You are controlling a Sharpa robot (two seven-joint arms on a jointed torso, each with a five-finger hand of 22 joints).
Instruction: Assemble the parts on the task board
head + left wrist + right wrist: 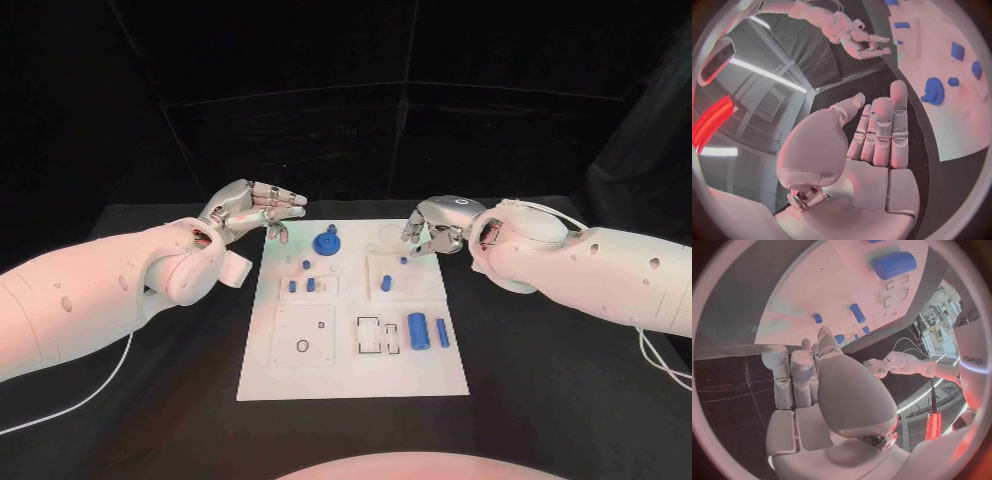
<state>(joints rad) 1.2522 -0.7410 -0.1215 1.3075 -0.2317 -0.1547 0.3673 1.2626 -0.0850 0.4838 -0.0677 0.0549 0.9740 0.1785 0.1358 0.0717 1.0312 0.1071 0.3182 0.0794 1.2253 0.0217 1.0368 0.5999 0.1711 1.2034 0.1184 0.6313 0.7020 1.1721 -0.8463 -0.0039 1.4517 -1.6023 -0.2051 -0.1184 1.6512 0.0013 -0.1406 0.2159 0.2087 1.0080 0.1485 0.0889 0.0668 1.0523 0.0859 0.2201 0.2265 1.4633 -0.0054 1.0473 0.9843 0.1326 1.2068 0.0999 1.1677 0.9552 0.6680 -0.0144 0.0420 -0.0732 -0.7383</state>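
Observation:
The white task board lies in the middle of the black table. A blue gear stands near its far edge, and it shows again in the left wrist view. Small blue pieces and a blue peg sit mid-board. A thick blue cylinder and a thin blue bar lie at the right side. My left hand hovers off the board's far left corner, fingers apart, holding nothing. My right hand hangs over the far right corner, fingers pointing down, with nothing in them.
A small black ring and outlined rectangular slots mark the board's near half. Black table surrounds the board on all sides. A white cable trails beside my right arm.

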